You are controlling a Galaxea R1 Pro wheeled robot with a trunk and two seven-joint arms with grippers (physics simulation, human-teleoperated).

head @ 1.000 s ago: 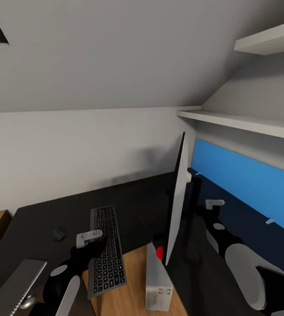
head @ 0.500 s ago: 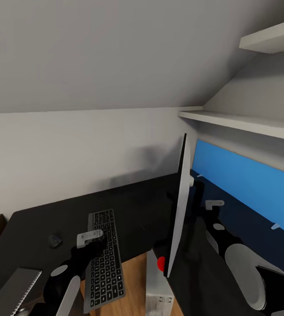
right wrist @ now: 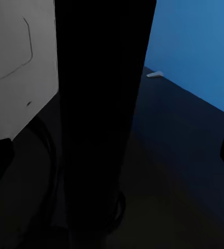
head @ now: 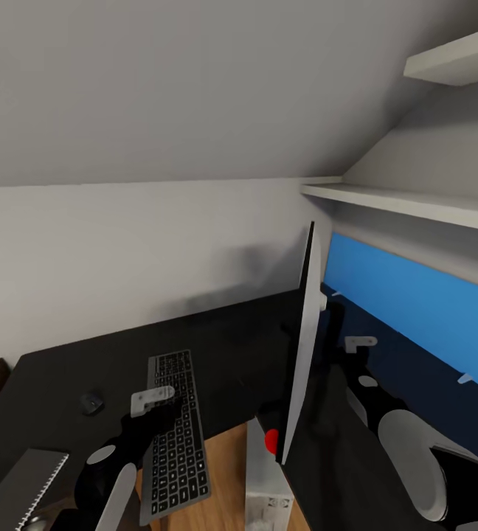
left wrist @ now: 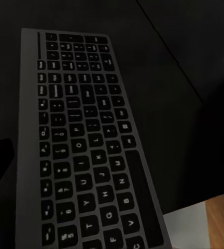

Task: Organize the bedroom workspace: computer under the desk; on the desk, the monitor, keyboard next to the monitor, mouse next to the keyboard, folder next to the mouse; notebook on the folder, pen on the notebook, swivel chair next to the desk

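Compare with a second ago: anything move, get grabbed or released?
Mostly the camera: the whole view slid, so the wooden furniture at left shrank. Nothing was grabbed or released. The keyboard still overhangs the desk edge beside the left gripper, the mouse sits left of it, and the monitor stands edge-on with the right gripper behind it. Neither arm shifted noticeably.

Both arms: glossy black segments with pale grey shell panels. Left tool (head: 153,399): light grey bracket-shaped tip with small dark screw holes, mounted on a black wrist; behind it, a grey oval patch on the black forearm. Right tool (head: 360,343): matching grey bracket; behind it, a small grey disc, then a large rounded grey-white cover.
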